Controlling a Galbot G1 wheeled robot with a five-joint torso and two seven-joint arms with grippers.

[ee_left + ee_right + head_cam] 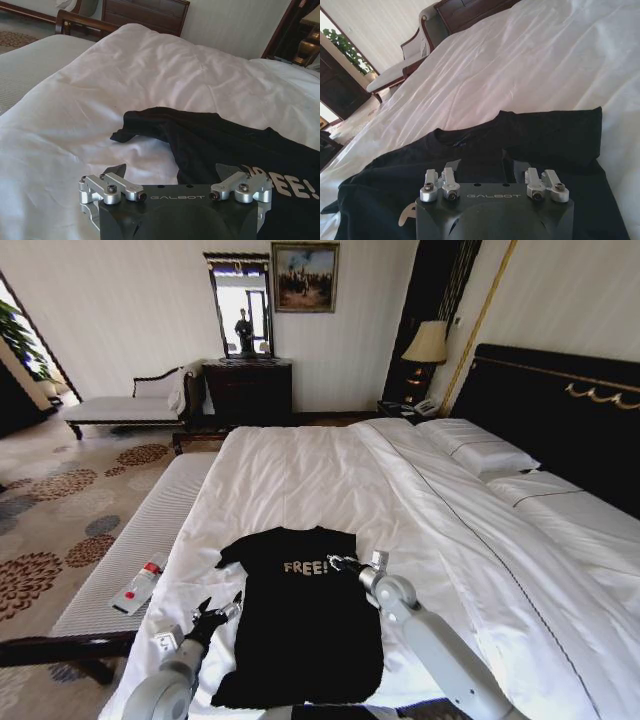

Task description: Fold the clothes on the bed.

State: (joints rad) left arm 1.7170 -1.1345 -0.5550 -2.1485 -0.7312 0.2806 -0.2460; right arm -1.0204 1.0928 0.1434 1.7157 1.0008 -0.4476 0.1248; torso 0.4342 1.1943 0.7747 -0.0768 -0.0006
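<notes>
Head view: the black T-shirt (pixel 300 625) is seen spread flat on the white bed (pixel 300 475), at 6 o'clock. The left end effector (pixel 220 613) is held open at the shirt's 9 o'clock edge. The right end effector (pixel 345 565) is held open over the shirt's 1 o'clock shoulder.

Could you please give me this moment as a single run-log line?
T-shirt: flat on bed, print up | left gripper: open, at shirt's left edge | right gripper: open, over chest by lettering | fold: not begun
</notes>
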